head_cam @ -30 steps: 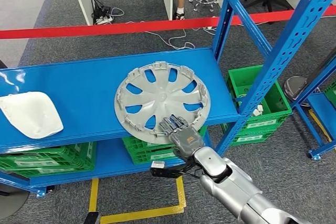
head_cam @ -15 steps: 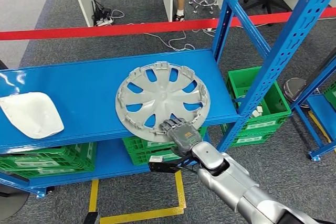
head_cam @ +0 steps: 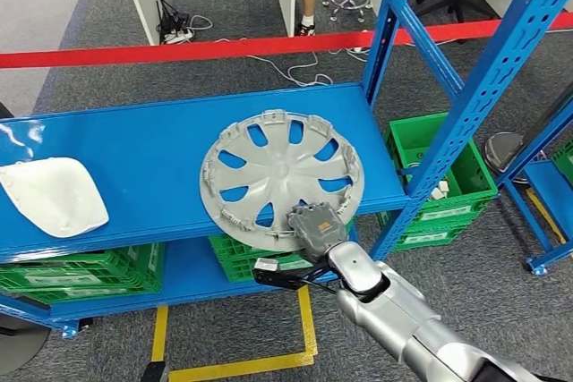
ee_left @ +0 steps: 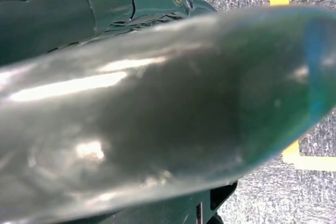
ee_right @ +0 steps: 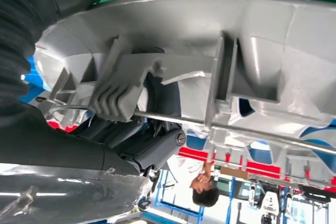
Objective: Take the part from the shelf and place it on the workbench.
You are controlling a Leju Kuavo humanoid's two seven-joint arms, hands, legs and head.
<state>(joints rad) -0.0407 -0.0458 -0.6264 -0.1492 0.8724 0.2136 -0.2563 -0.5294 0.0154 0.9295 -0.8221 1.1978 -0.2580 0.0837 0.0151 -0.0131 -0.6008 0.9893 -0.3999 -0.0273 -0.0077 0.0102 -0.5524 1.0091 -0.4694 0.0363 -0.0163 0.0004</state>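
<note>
Gripping of the hubcap at its near rim by the right hand, on the blue shelf.

The grey hubcap is seen lying inner side up on the upper shelf board, towards its right end, with the near edge overhanging the front lip above a green crate. The right hand is placed at that overhanging edge: the fingers are laid over the rim from above, and in the right wrist view the ribbed rim is held against the dark fingers, so the part is taken as grasped. A white moulded part is noted well apart at the left end of the shelf. The state of the left hand cannot be told; its wrist view is blurred by a close silver surface.
</note>
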